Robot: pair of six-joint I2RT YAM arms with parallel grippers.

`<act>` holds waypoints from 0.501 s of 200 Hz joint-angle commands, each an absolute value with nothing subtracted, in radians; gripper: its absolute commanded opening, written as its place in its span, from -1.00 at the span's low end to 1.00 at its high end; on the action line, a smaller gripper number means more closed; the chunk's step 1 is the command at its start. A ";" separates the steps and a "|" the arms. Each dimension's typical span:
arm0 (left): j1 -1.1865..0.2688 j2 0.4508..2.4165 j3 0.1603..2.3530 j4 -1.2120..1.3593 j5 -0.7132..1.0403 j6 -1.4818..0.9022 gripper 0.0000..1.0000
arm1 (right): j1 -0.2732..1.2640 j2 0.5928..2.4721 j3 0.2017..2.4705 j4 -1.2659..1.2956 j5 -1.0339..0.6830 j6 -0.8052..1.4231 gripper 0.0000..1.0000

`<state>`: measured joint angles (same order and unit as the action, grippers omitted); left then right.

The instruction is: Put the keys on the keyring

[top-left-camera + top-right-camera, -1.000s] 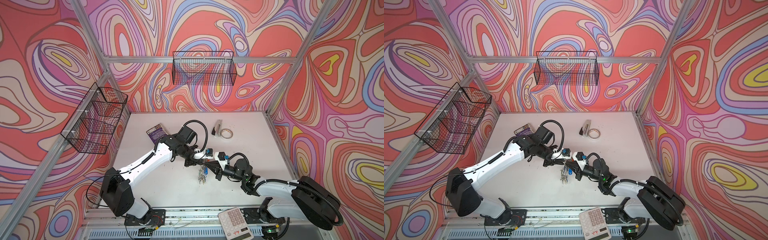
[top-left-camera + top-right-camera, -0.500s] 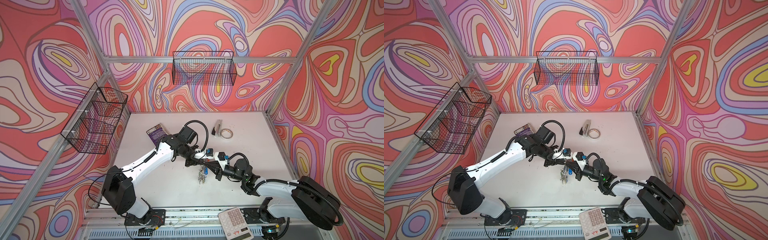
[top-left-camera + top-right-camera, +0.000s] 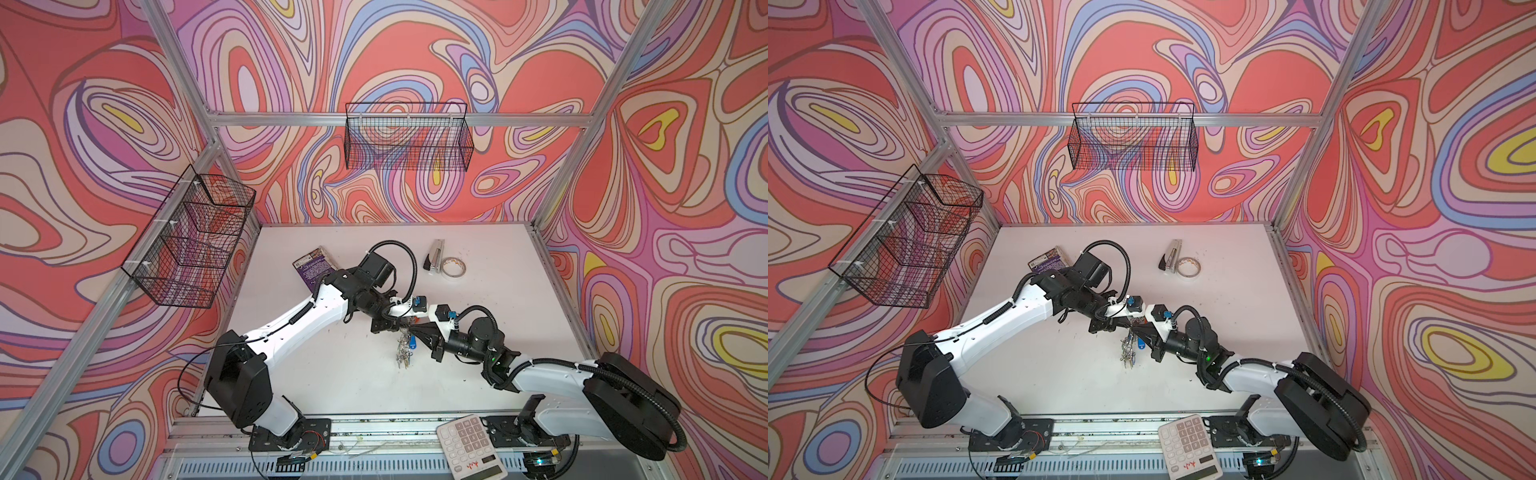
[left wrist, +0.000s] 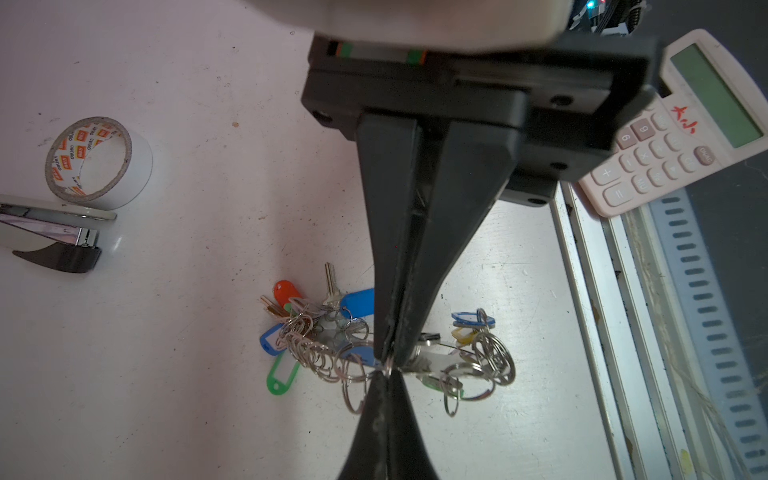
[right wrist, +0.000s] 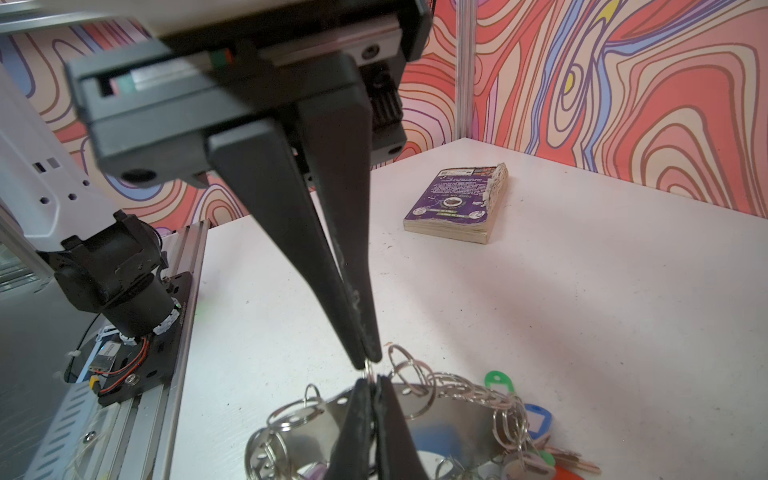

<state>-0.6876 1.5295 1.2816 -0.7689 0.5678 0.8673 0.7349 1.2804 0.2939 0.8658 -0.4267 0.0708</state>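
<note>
Jaws on both arms stand pressed together, with no gap down their length. The left gripper (image 5: 367, 360) and the right gripper (image 4: 388, 358) meet tip to tip over the middle of the table (image 5: 582, 311). Between the two sets of tips sits one small ring (image 4: 387, 368) of thin wire. Each gripper nips it from its own side, and in the right wrist view the wire runs straight from one pair of tips into the other.

The keyring (image 5: 457, 411), a flat grey metal plate with an oval opening, hangs tilted just under that pinch, its edge crowded with more wire rings. In both top views it shows as a narrow bunch (image 3: 405, 351) below the meeting point. Whether its lowest keys touch the table cannot be told.

A blue tag (image 4: 357, 302), a green tag (image 4: 282, 376) and a red tag (image 4: 284, 291) hang among the rings. Of the keys (image 4: 430, 337) with the black-rimmed tag, only a dark edge shows. It lies right beside the right gripper's tips and is partly hidden by them. Whether they are on the pinched ring cannot be told.

Well apart from the grippers lie a tape roll (image 4: 97, 162), a stapler (image 4: 54, 237) touching it, and a book (image 5: 457, 208). A calculator (image 4: 681, 129) rests on the front rail.
</note>
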 commanded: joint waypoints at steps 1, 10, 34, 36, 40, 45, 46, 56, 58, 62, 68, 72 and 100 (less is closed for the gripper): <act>-0.696 1.540 1.239 -0.774 0.577 0.859 -1.00 | 0.741 1.253 0.300 0.927 -0.424 0.058 -1.00; -0.696 1.535 1.228 -0.761 0.576 0.852 -1.00 | 0.741 1.254 0.299 0.927 -0.423 0.058 -1.00; -0.696 1.511 1.206 -0.729 0.580 0.822 -1.00 | 0.741 1.253 0.300 0.928 -0.424 0.058 -1.00; -0.696 1.507 1.205 -0.725 0.580 0.818 -1.00 | 0.741 1.254 0.300 0.927 -0.424 0.058 -1.00; -0.696 1.503 1.201 -0.716 0.580 0.811 -1.00 | 0.741 1.253 0.299 0.928 -0.425 0.058 -1.00; -0.696 1.497 1.196 -0.706 0.579 0.804 -1.00 | 0.741 1.252 0.300 0.928 -0.423 0.059 -1.00; -0.696 1.495 1.195 -0.704 0.580 0.804 -1.00 | 0.741 1.252 0.299 0.927 -0.422 0.059 -1.00; -0.696 1.485 1.185 -0.685 0.577 0.790 -1.00 | 0.741 1.248 0.298 0.926 -0.420 0.058 -1.00; -0.696 1.482 1.183 -0.682 0.576 0.787 -1.00 | 0.741 1.248 0.298 0.924 -0.418 0.057 -1.00; -0.696 1.477 1.179 -0.676 0.577 0.782 -1.00 | 0.740 1.245 0.299 0.922 -0.415 0.057 -1.00; -0.696 1.471 1.173 -0.665 0.577 0.775 -1.00 | 0.741 1.244 0.299 0.916 -0.410 0.056 -1.00; -0.696 1.466 1.168 -0.656 0.577 0.767 -1.00 | 0.741 1.240 0.299 0.914 -0.406 0.055 -1.00; -0.696 1.434 1.136 -0.603 0.578 0.742 -1.00 | 0.741 1.219 0.296 0.899 -0.378 0.054 -0.82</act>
